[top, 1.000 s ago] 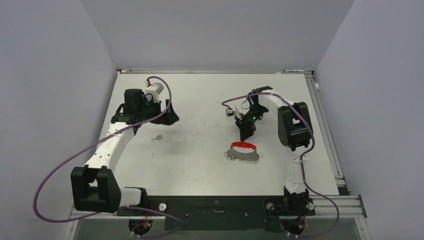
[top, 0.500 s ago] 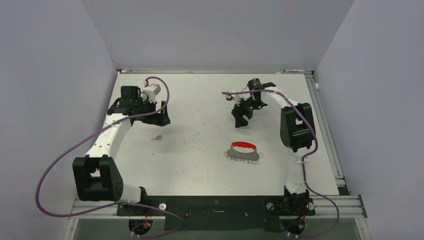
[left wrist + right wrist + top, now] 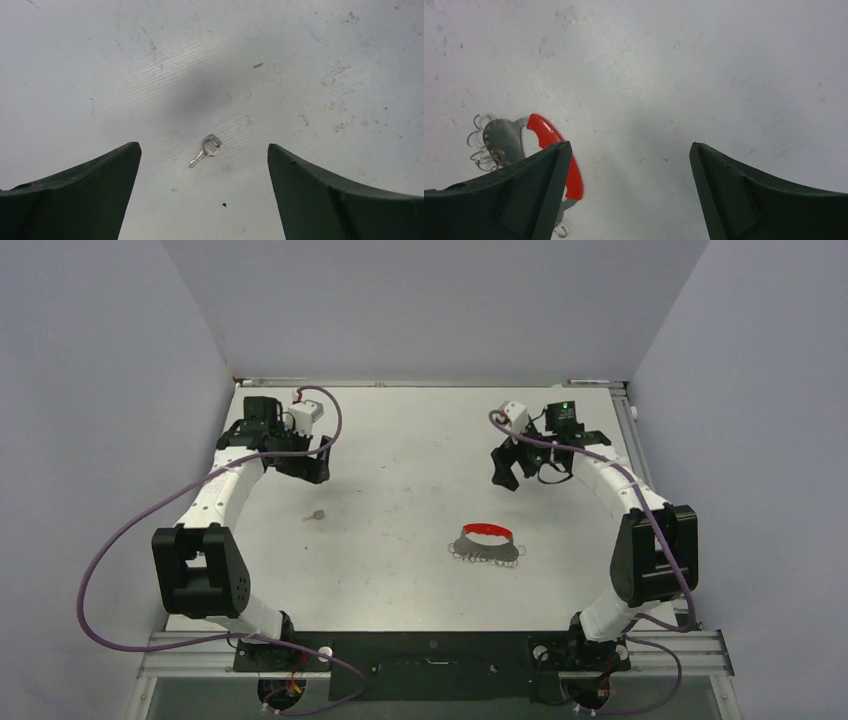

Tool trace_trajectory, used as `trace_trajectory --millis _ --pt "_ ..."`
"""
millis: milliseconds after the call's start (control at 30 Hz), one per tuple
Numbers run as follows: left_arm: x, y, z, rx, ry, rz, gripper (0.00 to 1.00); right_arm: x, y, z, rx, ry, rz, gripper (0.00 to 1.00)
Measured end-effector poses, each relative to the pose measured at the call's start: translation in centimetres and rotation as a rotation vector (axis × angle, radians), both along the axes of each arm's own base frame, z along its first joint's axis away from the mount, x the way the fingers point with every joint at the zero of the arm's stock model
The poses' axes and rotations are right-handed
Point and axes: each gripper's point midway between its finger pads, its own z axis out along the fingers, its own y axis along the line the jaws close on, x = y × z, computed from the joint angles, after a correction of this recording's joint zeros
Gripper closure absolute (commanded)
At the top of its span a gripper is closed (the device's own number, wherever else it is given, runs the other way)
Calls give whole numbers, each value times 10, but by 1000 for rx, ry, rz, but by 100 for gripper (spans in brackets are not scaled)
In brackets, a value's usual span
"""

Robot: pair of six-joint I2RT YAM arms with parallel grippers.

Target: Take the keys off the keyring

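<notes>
right hand (image 3: 630, 147) withdrew from keyring (image 3: 487, 543), now wide open, apparently holding nothing.

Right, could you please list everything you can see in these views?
key: one, silver, lying alone on the left of the table
keyring: one, grey metal with small wire rings and a red curved piece, right of centre
table: one, white, scuffed
cables: two, purple, one along each arm
arms: two, white and black, one on each side
left gripper: one, dark, open, above the key
right gripper: one, dark, open, empty, keyring beside its left finger
</notes>
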Motion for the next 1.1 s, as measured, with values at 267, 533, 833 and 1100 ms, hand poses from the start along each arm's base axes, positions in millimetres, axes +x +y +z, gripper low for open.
trace_trajectory --millis 267,533,833,1100 --pt "-19 -21 -22 -8 63 -65 4 -122 40 -93 -315 64 241 3" --pt "-20 -10 -21 -27 61 -35 4 -130 49 -114 -451 -13 305 9" --pt "-23 6 -21 -52 63 3 4 -109 56 -108 -400 36 313 5" --pt "-23 9 -24 -90 75 7 4 -110 42 -114 -381 147 327 0"
